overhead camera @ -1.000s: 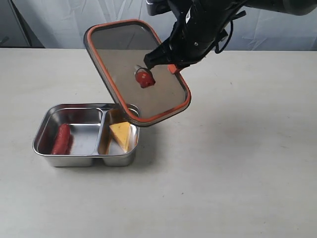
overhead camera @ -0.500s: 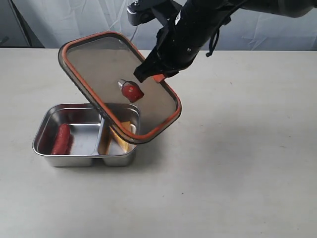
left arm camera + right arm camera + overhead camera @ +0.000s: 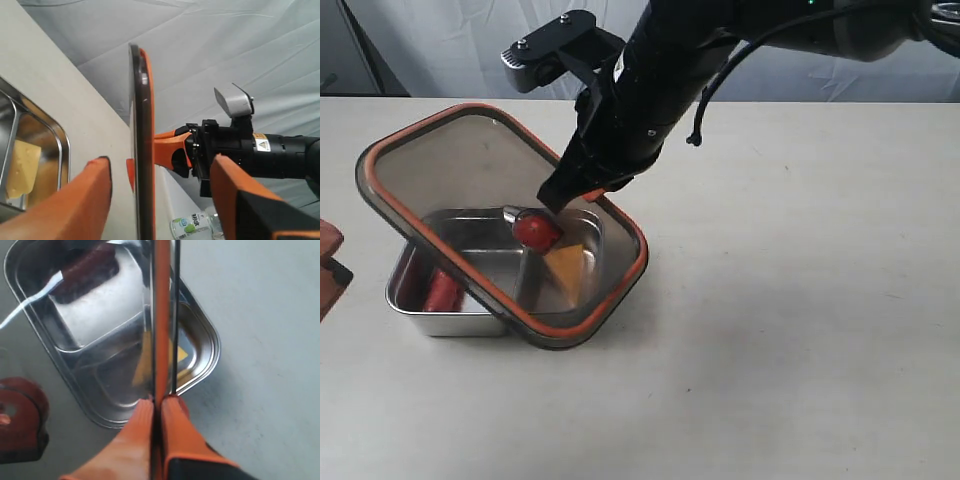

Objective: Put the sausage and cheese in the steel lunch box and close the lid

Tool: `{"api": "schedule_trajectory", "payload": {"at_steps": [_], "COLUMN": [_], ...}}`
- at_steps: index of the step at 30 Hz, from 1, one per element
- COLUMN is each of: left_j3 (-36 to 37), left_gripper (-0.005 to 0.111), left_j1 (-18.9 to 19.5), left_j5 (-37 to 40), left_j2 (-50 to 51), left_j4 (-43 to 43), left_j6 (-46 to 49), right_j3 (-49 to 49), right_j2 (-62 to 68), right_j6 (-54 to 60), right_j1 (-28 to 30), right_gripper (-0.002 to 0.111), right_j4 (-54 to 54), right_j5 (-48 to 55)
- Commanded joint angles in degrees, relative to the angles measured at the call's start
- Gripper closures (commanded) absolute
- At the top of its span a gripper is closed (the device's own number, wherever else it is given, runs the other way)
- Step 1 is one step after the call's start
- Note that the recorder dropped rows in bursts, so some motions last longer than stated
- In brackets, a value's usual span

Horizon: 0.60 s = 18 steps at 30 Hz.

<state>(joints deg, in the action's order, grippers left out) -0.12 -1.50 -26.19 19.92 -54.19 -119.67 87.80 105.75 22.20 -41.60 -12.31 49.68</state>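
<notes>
Below the right end effector (image 3: 160, 404) clamping the smoky orange-rimmed lid (image 3: 450, 180), level it squarely onto the seemingly offset shiny steel lunch box (image 3: 450, 322).

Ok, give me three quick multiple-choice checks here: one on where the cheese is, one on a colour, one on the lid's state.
1. Where is the cheese?
A. beside the sausage, same compartment
B. in the other compartment of the box
C. outside the box

2. What colour is the rim of the lid?
A. blue
B. orange
C. white

3. How is the lid?
A. flat and shut on the box
B. lying off to one side
C. tilted over the box, gripped in the right jaws

Answers:
1 B, cheese and sausage each lie in their own compartment.
2 B, an orange band rings the dark panel.
3 C, one end sits high and the jaws pinch its edge.
</notes>
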Motion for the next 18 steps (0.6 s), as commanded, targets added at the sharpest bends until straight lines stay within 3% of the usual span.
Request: {"api": "schedule_trajectory", "payload": {"at_steps": [1,12,13,18], "left_j3": [0.1,0.1,0.1,0.1], "left_gripper": [0.05,0.054,0.057,0.1], "left_j1": [-0.3,-0.3,-0.3,-0.3], "left_j5": [-1.5,-3.4,-3.4,-3.4], "left_j2": [3.0,6.1,6.2,6.2], "left_j4": [-0.9,-3.8,-4.1,-5.2], "left_j6": [-0.1,-0.1,-0.1,0.3], "right_j3": [-0.1,-0.1,-0.1,-0.1], "right_j2": [-0.5,-0.5,-0.5,-0.5], "right_j6": [0.3,0.3,0.3,0.3], "right_j1": [-2.4,-7.9,-8.1,-8.5], "right_gripper": [0.109,0.109,0.109,0.109], "right_j4": [-0.6,-2.4,-2.4,-2.6], "right_j5": [-0.7,-3.9,-3.9,-3.5]}}
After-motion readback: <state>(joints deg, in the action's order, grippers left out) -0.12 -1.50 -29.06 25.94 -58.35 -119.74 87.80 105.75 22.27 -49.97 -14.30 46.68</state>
